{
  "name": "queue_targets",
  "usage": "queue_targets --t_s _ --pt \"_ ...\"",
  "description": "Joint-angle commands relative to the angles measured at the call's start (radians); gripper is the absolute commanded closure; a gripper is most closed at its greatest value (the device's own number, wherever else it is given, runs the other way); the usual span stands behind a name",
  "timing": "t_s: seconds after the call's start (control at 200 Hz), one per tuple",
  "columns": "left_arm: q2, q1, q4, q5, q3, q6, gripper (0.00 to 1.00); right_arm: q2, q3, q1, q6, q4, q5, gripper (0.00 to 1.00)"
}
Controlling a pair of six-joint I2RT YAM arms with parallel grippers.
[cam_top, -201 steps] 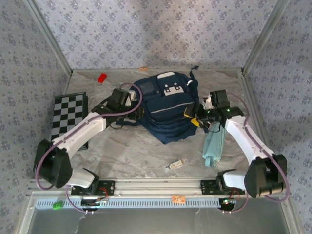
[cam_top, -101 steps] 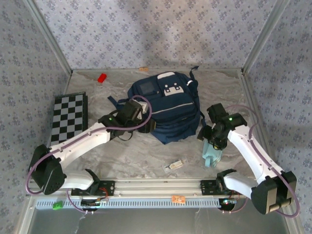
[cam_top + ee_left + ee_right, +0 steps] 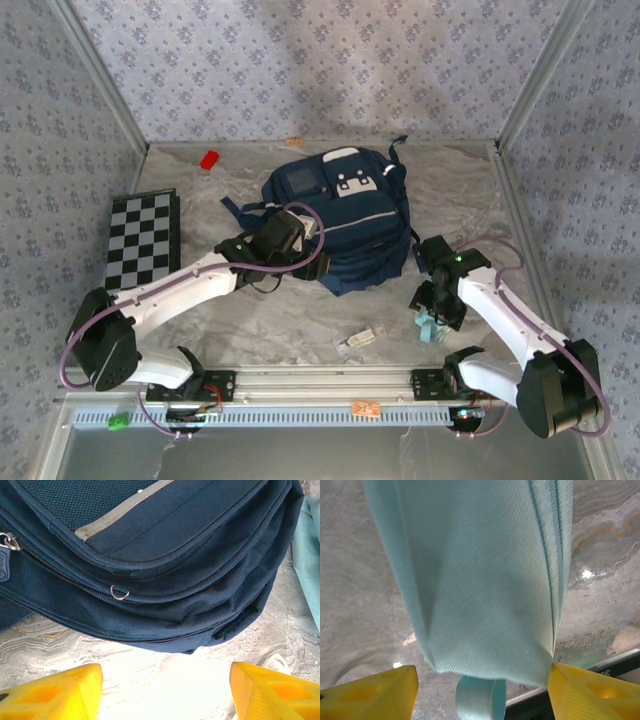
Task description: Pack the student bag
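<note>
Since a second ago, the left arm has swung from the bag's left flank to its near-left corner. The right arm has drawn back from the bag's right side toward the near edge of the desk (image 3: 270, 310), moving over the teal cloth that lies there.

The student bag (image 3: 345, 205) lies flat in the middle of the marble-veined desk toward the back wall, its white-patched front pockets facing up. It is a rounded navy pack of coarse woven fabric. In the left wrist view the student bag (image 3: 165, 555) shows curved zip seams, a grey strip (image 3: 120, 512) and a small metal D-ring (image 3: 119, 592).

The left gripper (image 3: 298, 250) sits at the bag's near-left edge. In the wrist view the left gripper (image 3: 164, 680) is released, its yellow fingers (image 3: 60, 692) spread wide over bare desk just short of the bag's lower seam.

The right gripper (image 3: 435, 308) hangs low over the teal pouch (image 3: 432, 332), right of the bag and apart from it. Its camera shows the right gripper (image 3: 482, 685) spread just as wide, the soft twill pouch (image 3: 485, 580) spanning the gap and a fabric loop (image 3: 475, 700) at its end.

A black-and-white checkerboard (image 3: 140, 240) lies at the left, and a small red block (image 3: 209, 159) sits near the back.
</note>
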Motion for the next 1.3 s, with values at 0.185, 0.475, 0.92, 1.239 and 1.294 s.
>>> queue_targets --t_s 0.185,0.475,0.92,1.239,1.294 --pt "-0.014 -0.007 -0.032 -0.006 0.032 0.029 0.33 0.017 -0.037 -0.034 -0.001 0.103 0.033 0.62" --pt "-0.039 -0.007 -0.020 -0.006 0.032 0.069 0.32 -0.081 -0.059 -0.063 -0.035 0.130 0.024 0.88" --pt "-0.062 -0.008 -0.025 -0.012 0.068 0.131 0.31 -0.208 0.031 -0.124 -0.061 0.069 -0.046 1.00" --pt "0.180 -0.050 -0.075 -0.005 0.267 0.410 0.29 -0.262 0.141 -0.243 -0.179 0.017 -0.177 1.00" --pt "0.219 -0.063 -0.058 -0.019 0.287 0.457 0.29 -0.262 0.158 -0.270 -0.203 0.015 -0.210 1.00"
